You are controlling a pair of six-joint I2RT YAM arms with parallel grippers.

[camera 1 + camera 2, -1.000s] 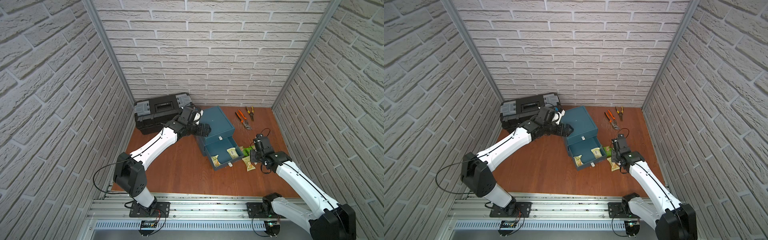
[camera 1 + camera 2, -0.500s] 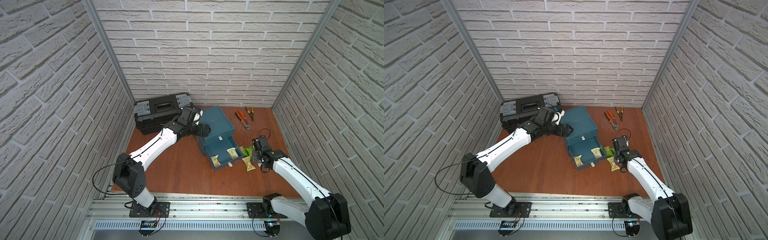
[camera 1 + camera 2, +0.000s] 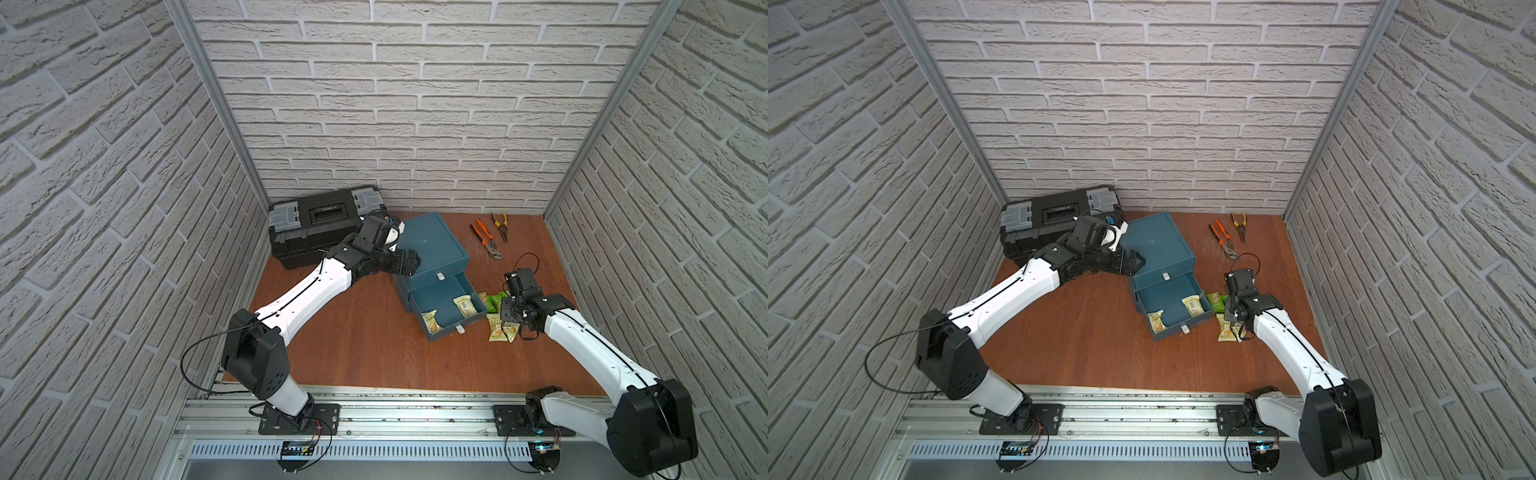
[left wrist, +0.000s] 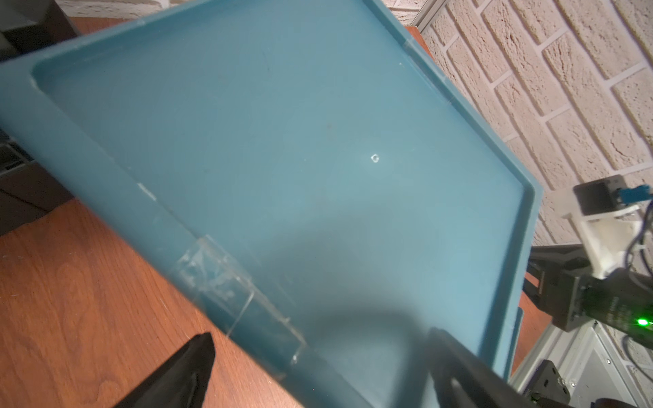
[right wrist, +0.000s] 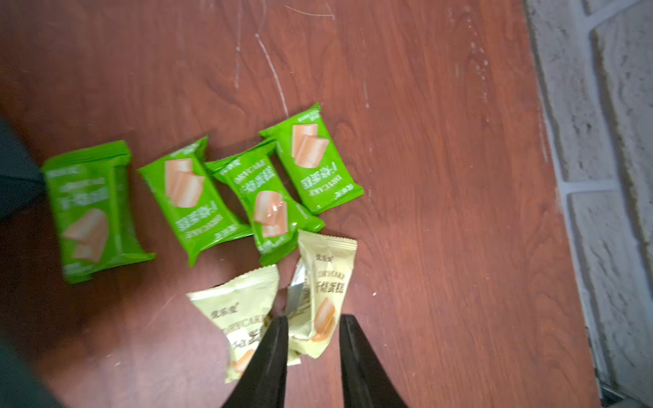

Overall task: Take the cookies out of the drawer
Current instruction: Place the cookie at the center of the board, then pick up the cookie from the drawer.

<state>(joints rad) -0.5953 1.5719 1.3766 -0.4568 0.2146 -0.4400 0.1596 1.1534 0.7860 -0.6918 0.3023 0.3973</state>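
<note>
The lower drawer [image 3: 440, 291] [image 3: 1163, 297] of the blue cabinet [image 3: 432, 241] stands pulled out, and two pale cookies [image 3: 430, 322] [image 3: 464, 305] lie in it. More cookies lie on the floor to its right: several green packets [image 5: 187, 197] [image 3: 496, 301] and two pale ones [image 5: 243, 311] [image 5: 325, 282]. My right gripper [image 5: 312, 319] [image 3: 509, 320] points down at that pile. It is open, with the end of a pale packet loose between its fingers. My left gripper [image 4: 321, 339] [image 3: 409, 264] is open and straddles the cabinet's top left edge.
A black toolbox [image 3: 320, 224] stands at the back left, behind the left arm. An orange-handled and a yellow-handled pair of pliers [image 3: 484, 239] [image 3: 500, 224] lie at the back right. The brick side wall [image 5: 600, 176] runs close beside the cookie pile. The cabinet's upper drawer [image 3: 436, 274] is closed.
The right gripper's jaws have parted around the pale packet, and the right arm has shifted slightly over the pile. The left arm has not moved.
</note>
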